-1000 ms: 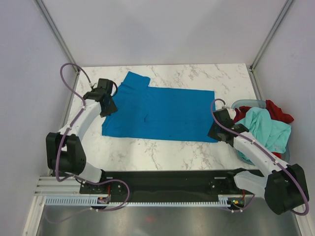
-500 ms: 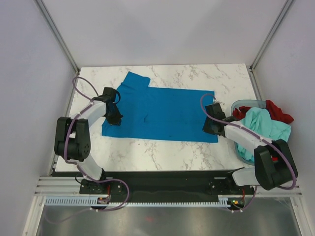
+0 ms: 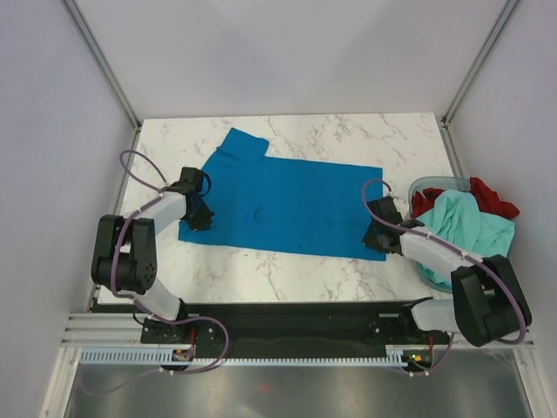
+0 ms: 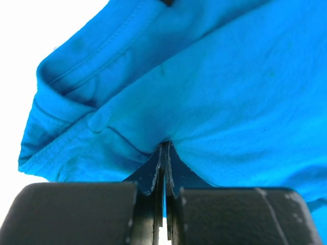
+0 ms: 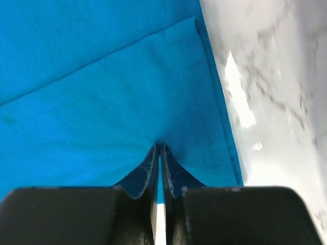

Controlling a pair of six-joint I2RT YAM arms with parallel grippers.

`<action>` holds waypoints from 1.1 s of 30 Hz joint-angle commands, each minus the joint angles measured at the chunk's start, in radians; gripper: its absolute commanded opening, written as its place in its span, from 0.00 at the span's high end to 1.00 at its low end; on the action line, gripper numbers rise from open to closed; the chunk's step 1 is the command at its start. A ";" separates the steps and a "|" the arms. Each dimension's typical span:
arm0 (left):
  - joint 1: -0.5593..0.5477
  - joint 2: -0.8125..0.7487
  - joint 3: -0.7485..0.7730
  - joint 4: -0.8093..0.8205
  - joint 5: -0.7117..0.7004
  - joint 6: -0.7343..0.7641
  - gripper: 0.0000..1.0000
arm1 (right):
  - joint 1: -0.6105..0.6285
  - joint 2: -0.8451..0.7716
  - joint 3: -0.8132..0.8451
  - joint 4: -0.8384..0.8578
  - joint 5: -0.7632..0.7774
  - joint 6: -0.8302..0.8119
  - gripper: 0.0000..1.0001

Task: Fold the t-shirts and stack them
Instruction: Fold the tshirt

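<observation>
**A:** From above, we see the vivid blue soft-fabric t-shirt spread flat on the white marble-patterned table, lying between our two pincers. The left gripper is down on its near left corner and the right gripper on its near right corner.

**B:** Just to the right of the right pincer, we find the translucent grey-blue plastic basket. It holds the pale mint-teal t-shirt and the red t-shirt, both crumpled.

**A:** In the left wrist view, our jaws are clenched with a tuck of blue cloth nipped between the tips. A stitched band lies ahead and to the left of them. We cannot tell whether it is collar or sleeve hem.

**B:** In the right wrist view, we are likewise clamped on the blue cloth. The stitched hem runs just right of the tips, with bare marble beyond it.

**A:** We judge the shirt light and limp, so it should sag between the two holds and drape rather than keep its shape.

**B:** We think the corners near the seams are the right places to hold. A thin pinch of fabric could slip, so we would lift both sides evenly.
</observation>
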 commanded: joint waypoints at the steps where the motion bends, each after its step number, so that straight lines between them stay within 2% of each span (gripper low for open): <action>1: 0.013 -0.011 -0.118 -0.101 -0.132 -0.065 0.98 | 0.004 -0.083 -0.064 -0.134 -0.011 0.039 0.88; 6: 0.013 -0.137 -0.130 -0.147 -0.154 -0.093 0.98 | 0.011 -0.137 -0.039 -0.169 -0.048 0.046 0.88; 11: 0.013 -0.222 -0.060 -0.235 -0.194 -0.094 0.96 | 0.011 -0.147 0.083 -0.200 -0.054 -0.026 0.76; 12: 0.013 -0.238 -0.011 -0.242 -0.185 -0.073 0.90 | 0.008 -0.144 0.137 -0.203 -0.044 -0.041 0.74; 14: 0.014 -0.264 0.038 -0.244 -0.168 -0.024 0.85 | 0.007 -0.129 0.191 -0.197 -0.027 -0.098 0.68; 17: 0.013 -0.280 0.162 -0.220 -0.127 0.045 0.66 | -0.028 -0.075 0.303 -0.148 -0.068 -0.218 0.62; 18: 0.013 -0.262 0.196 -0.191 -0.094 0.082 0.54 | -0.063 -0.049 0.370 -0.136 -0.094 -0.258 0.61; 19: 0.014 -0.246 0.253 -0.139 -0.047 0.183 0.51 | -0.082 0.002 0.401 -0.117 -0.161 -0.294 0.60; 20: 0.014 -0.214 0.290 -0.078 0.025 0.218 0.48 | -0.099 0.035 0.431 -0.085 -0.194 -0.326 0.60; 23: 0.026 -0.055 0.478 -0.036 0.119 0.338 0.46 | -0.172 0.152 0.563 -0.079 -0.295 -0.414 0.57; 24: 0.032 -0.010 0.577 -0.028 0.149 0.367 0.39 | -0.185 0.178 0.597 -0.073 -0.327 -0.420 0.55; 25: 0.040 0.092 0.628 -0.025 0.188 0.403 0.36 | -0.191 0.213 0.607 -0.050 -0.346 -0.420 0.50; 27: 0.060 0.195 0.778 -0.025 0.269 0.424 0.37 | -0.205 0.247 0.643 -0.027 -0.384 -0.453 0.44; 28: 0.066 0.243 0.828 -0.025 0.294 0.446 0.38 | -0.206 0.285 0.663 -0.025 -0.404 -0.472 0.32; 29: 0.071 0.337 0.877 -0.025 0.327 0.455 0.39 | -0.205 0.307 0.688 -0.036 -0.380 -0.484 0.27; 31: 0.071 0.421 1.011 -0.026 0.335 0.493 0.38 | -0.225 0.368 0.755 -0.051 -0.338 -0.503 0.27; 33: 0.077 0.542 1.125 -0.026 0.334 0.516 0.38 | -0.278 0.409 0.807 -0.050 -0.364 -0.506 0.29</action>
